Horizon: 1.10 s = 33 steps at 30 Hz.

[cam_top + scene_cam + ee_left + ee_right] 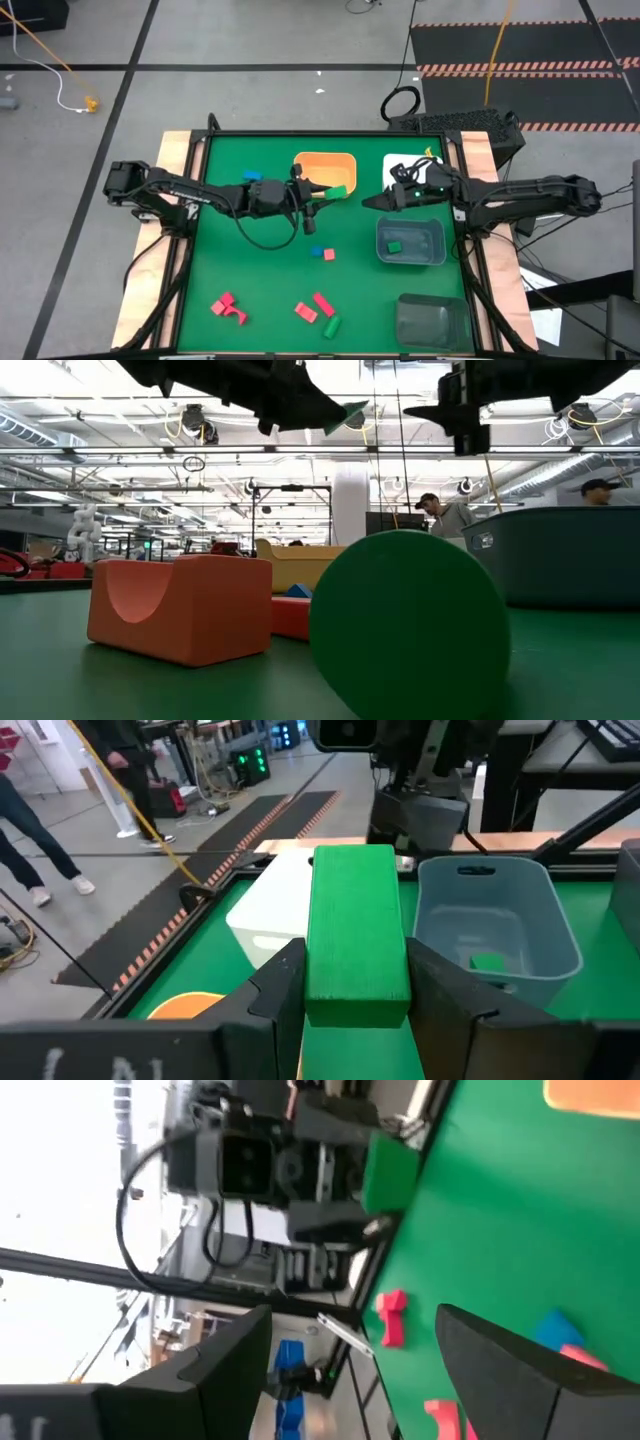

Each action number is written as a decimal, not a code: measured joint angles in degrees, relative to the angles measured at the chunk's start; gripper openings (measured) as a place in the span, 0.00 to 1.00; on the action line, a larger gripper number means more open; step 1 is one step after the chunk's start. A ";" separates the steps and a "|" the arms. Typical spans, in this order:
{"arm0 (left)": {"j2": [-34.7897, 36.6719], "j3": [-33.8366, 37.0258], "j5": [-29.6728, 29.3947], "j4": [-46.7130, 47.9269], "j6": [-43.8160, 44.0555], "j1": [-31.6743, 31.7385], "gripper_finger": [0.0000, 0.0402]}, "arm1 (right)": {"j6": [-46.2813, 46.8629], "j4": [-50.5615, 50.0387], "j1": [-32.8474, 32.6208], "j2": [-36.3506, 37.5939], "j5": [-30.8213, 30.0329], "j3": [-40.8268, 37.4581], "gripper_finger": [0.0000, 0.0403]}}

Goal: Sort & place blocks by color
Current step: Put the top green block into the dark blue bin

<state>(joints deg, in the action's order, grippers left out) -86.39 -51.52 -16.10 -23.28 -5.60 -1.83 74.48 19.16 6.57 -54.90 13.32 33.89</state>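
Observation:
A green block (358, 935) is lifted above the mat beside the orange bin (322, 168), with my left gripper (330, 191) shut on it. It also shows in the low view as the green block (346, 414). My right gripper (350, 1370) stands open with nothing between its fingers. It is in the air facing the left gripper, in front of the white bin (408, 162). Loose blocks lie on the green mat: blue (252, 175), blue (316, 251) beside red (329, 256), red pieces (228, 307) (316, 306), and green (331, 326). My left gripper pinches the green block's two long sides (318, 988) between its two fingers (284, 982), at the block's rear end. The fingers come nearly level from the table's left and lie along the block. It juts out ahead of them, clear of the mat.
A grey-blue bin (425, 228) at the right holds a green block (394, 245). A darker bin (432, 322) stands at the near right corner. People stand in the room beyond the table. Open mat lies between the bins and the near blocks.

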 joint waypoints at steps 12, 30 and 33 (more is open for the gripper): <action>0.00 -0.07 2.68 1.19 -0.10 2.16 0.34 | 1.33 6.37 4.16 -8.53 -0.99 0.00 0.66; 0.02 -0.07 2.99 2.22 -3.33 4.01 0.34 | 4.04 26.87 5.40 -21.78 -6.03 -0.02 0.66; 0.02 -0.07 4.02 2.23 -3.33 4.39 0.34 | 5.53 30.98 5.38 -23.83 -6.20 -0.02 0.66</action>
<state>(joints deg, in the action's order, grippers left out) -86.37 -51.59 -12.08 -21.05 -8.93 2.57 80.01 50.14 11.95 -78.72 7.12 33.87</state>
